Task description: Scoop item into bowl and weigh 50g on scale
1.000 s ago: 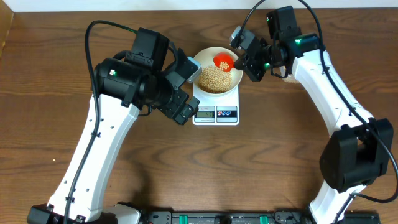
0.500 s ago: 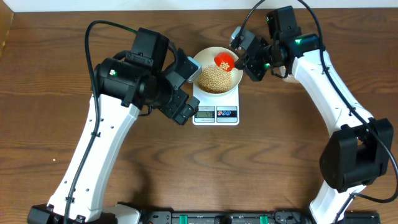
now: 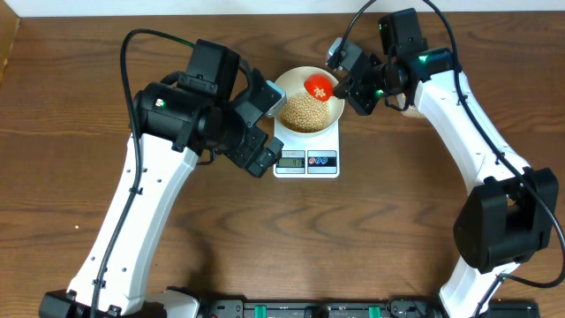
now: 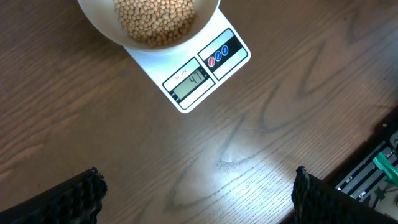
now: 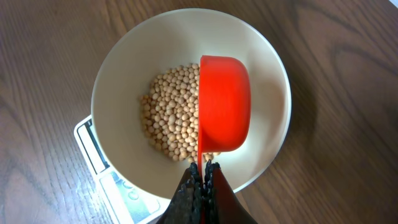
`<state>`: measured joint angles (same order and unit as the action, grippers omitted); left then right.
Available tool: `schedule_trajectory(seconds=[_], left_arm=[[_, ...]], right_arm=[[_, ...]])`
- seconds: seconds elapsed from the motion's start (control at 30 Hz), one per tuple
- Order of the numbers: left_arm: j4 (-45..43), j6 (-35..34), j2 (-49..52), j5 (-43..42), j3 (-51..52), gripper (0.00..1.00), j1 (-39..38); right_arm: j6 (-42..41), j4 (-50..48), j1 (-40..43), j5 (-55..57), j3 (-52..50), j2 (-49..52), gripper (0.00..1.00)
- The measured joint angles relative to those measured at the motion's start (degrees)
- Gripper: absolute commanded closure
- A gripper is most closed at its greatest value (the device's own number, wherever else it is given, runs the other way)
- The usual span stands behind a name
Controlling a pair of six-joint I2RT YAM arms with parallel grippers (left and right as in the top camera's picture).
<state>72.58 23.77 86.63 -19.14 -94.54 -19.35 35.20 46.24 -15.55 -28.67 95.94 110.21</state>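
Observation:
A white bowl [image 3: 332,116] stands on the white scale [image 3: 306,162], holding a heap of pale-tan beans [image 3: 303,111]. My right gripper [image 3: 350,87] is shut on the handle of a red scoop [image 3: 319,86], held tilted on its side over the bowl's far right part. In the right wrist view the scoop [image 5: 224,112] hangs above the beans [image 5: 174,121] inside the bowl [image 5: 121,62], with my fingers [image 5: 202,177] clamped on its handle. My left gripper [image 4: 196,193] is open and empty over bare table left of the scale [image 4: 205,74], whose display reads about 47.
The wooden table [image 3: 397,230] stretches around the scale. A black rail [image 3: 300,309] runs along the front edge. The left arm's body [image 3: 190,115] stands close to the scale's left side.

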Motion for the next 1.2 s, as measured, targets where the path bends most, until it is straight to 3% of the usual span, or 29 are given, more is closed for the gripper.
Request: schedule_trajectory(seconds=[1.2], left_arm=[[0.0, 0.0, 0.0, 0.0, 0.0, 0.02, 0.0]], right_arm=[[-2.7, -0.5, 0.7, -3.9, 0.0, 0.0, 0.99]])
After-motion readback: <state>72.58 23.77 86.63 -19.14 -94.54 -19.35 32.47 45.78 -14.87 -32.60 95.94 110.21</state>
